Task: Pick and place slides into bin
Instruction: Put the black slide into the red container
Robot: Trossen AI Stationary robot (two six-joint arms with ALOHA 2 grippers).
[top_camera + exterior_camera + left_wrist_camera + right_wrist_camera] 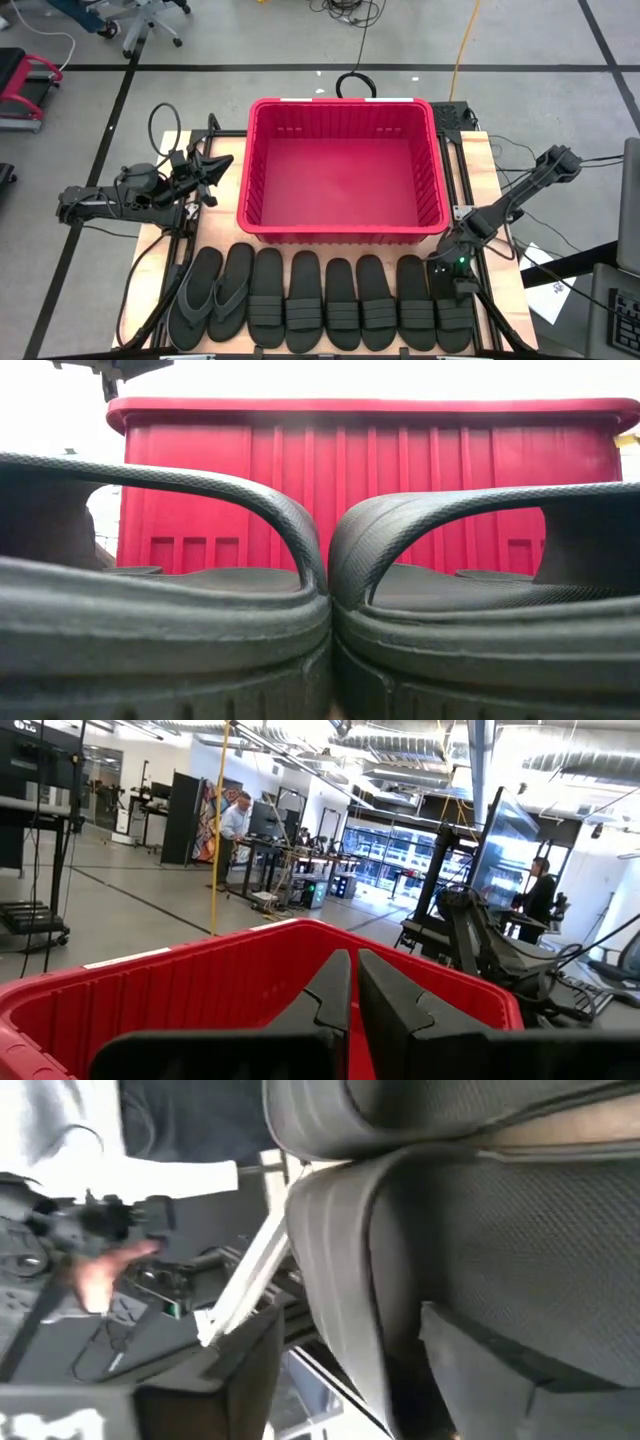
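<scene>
The right gripper (456, 283) hangs over the last matte black rubber slide (452, 305) at the counter's front right corner, its fingers apart and opening. It should probably pinch that ribbed strap squarely, lift clear of the neighbouring slide, then carry it to the empty red slotted plastic bin (343, 234) just behind the row. The left gripper (215, 168), fingers together, waits by the bin's left side.

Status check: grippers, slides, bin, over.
Right gripper down over the end slide, jaws apart. Left gripper parked beside the bin, jaws shut. Eight slides lined up on table, bin empty. Nothing in the way.
</scene>
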